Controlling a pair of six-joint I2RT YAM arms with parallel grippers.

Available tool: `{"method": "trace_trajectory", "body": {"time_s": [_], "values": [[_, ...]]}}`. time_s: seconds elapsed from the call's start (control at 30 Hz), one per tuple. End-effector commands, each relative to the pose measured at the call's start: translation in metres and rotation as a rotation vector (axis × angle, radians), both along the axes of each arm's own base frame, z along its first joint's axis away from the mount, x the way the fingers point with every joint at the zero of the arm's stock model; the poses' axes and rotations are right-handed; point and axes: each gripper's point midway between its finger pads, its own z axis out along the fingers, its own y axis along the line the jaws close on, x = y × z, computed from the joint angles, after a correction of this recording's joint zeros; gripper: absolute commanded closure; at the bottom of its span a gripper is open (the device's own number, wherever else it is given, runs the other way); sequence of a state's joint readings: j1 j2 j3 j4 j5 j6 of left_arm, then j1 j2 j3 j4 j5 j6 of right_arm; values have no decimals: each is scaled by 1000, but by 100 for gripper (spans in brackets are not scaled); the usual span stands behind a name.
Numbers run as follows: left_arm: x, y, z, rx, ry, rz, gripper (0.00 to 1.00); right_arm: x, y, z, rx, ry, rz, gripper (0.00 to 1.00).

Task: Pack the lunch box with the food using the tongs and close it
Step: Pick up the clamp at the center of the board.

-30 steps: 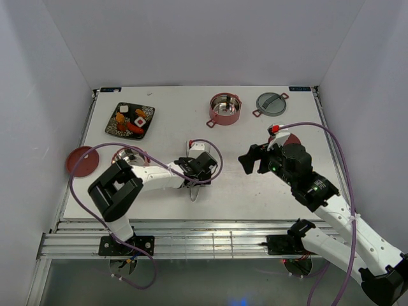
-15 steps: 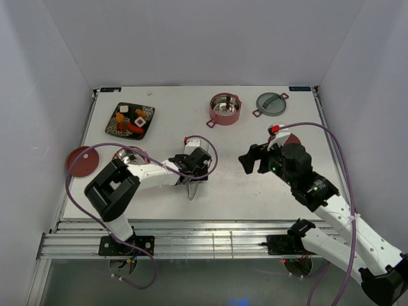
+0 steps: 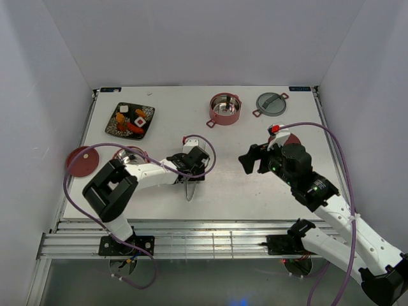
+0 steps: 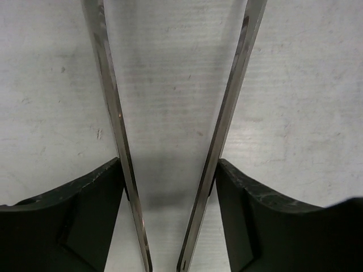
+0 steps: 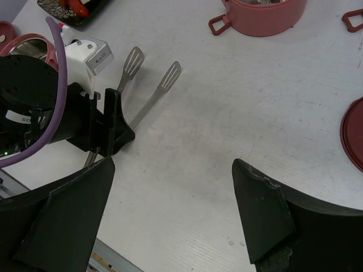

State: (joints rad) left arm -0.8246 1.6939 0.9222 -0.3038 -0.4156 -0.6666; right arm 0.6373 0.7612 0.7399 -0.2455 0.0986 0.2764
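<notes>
- Left gripper (image 3: 190,172) is down at the middle of the table (image 3: 242,194), set right across the tongs (image 3: 189,190).
- Through my left wrist camera, both slim arms of the tongs (image 4: 112,102) run up between my fingers (image 4: 68,226), with one pad against the outside of each arm.
- So I am clasping the tongs. They lie flat on the table and their V stands spread.
- From the right wrist view, the tongs (image 5: 148,90) reach out past my left gripper (image 5: 105,133). The two slotted flat tips point toward the far side, and the joined end points toward the near edge.
- Right gripper (image 3: 250,160) hangs above the table, right of centre. Its fingers are spread wide with only bare table between them (image 5: 173,161); it is released.
- The lunch box is in pieces. One dark-red bowl (image 3: 224,108) sits uncovered at the far side with its steel inside showing.
- The grey top lid (image 3: 271,103) lies just beside that bowl, to its right.
- The second bowl (image 3: 126,155) is on the left, partly behind my left arm. A red disc lid (image 3: 81,160) lies beside it near the left edge.
- Another red lid (image 3: 291,138) peeks out from behind my right arm.
- The food (image 3: 131,121), in orange, red and white bits, sits on the dark patterned plate (image 3: 148,131) at the far left, well apart from the tongs.
</notes>
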Motion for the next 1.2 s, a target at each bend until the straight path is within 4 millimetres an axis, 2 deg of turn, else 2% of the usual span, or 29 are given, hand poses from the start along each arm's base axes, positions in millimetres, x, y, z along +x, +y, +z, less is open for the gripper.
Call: {"method": "trace_trajectory", "body": {"time_s": [0.0,0.07,0.2,0.57,0.8,1.0,1.17], "values": [[-12,7,18,-2,16,1,24,0,3,10,7,-27,14,10],[-13,7,29,-20,1,0,22,0,3,9,8,-24,13,10],[-19,11,32,-39,0,6,18,-2,3,9,17,-22,17,10],[-35,13,14,-38,40,1,18,-7,1,9,29,-17,19,10],[-37,8,12,-54,35,-20,17,-10,0,10,38,-16,19,10],[-38,7,0,-45,56,-8,21,-12,-2,14,43,-20,17,10],[-32,7,1,-37,34,-1,22,-14,-6,19,50,-36,10,10]]}}
